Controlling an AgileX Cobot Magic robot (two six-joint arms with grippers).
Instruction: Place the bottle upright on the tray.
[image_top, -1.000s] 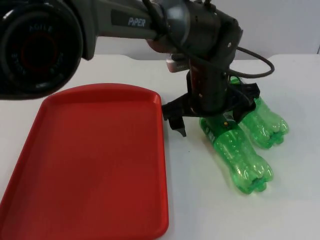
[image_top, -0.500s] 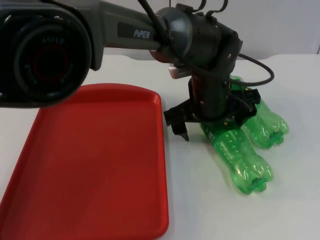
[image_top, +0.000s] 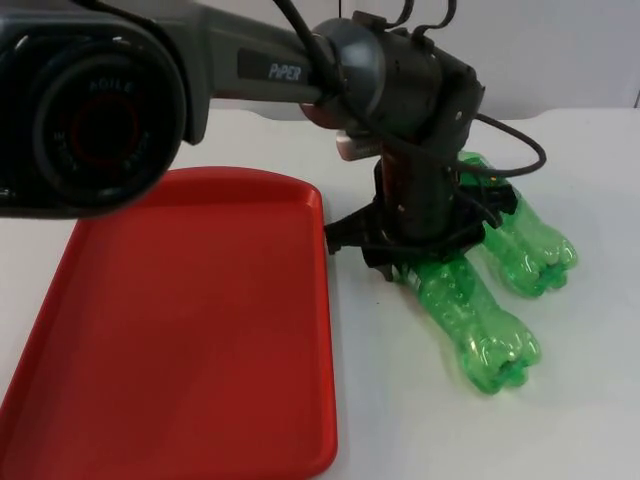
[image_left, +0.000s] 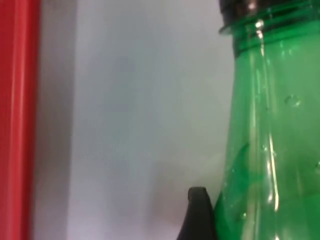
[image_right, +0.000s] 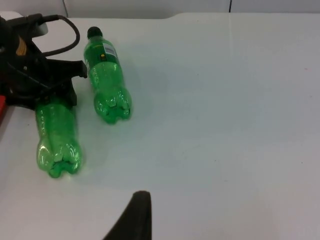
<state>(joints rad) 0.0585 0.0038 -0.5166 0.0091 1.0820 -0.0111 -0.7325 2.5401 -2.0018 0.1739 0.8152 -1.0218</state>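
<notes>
Two clear green bottles (image_top: 470, 310) (image_top: 525, 245) with black caps, a plain red tray (image_top: 180, 330), a white table (image_top: 580, 380).

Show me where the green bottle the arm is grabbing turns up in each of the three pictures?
Top view: the nearer green bottle lies on the white table right of the red tray, under the left gripper.
Left wrist view: the bottle's neck and shoulder, beside a black fingertip.
Right wrist view: the bottle lies below the left gripper.
Shared landmark: the second green bottle.
</notes>
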